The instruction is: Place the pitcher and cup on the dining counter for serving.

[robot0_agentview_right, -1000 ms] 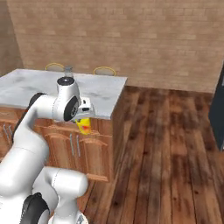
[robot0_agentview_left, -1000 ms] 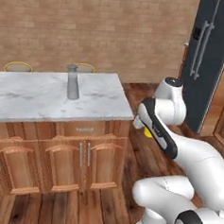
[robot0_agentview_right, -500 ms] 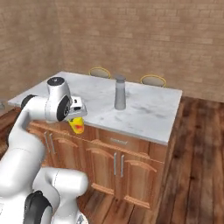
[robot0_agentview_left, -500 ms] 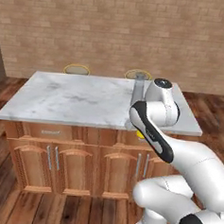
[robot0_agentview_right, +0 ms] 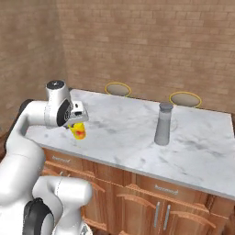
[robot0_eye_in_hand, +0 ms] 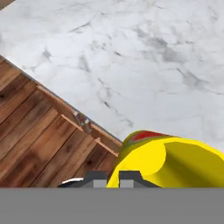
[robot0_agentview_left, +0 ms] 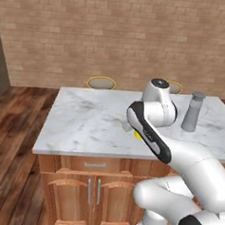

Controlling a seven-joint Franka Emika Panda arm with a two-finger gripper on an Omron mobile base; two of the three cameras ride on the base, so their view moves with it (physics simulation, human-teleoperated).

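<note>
We have the cup (robot0_agentview_right: 79,131) in our jaws, which are clamped on it near its upper part, and we hold it tilted above the near edge of the table (robot0_agentview_left: 85,126). From the hand camera the cup (robot0_eye_in_hand: 168,162) sits close under us, yellow with a red mark, the marble top lying beyond it and the wooden floor (robot0_eye_in_hand: 30,144) below the edge. The pitcher (robot0_agentview_right: 163,124) already stands upright on the marble, well apart from the cup, toward the far right corner (two stools (robot0_agentview_right: 118,89) show behind it). We judge the cup light and stiff, with smooth sides that may slip, so the side grip suits it. The pitcher looks taller and likelier to tip; its narrower upper body would be the place to grip.
</note>
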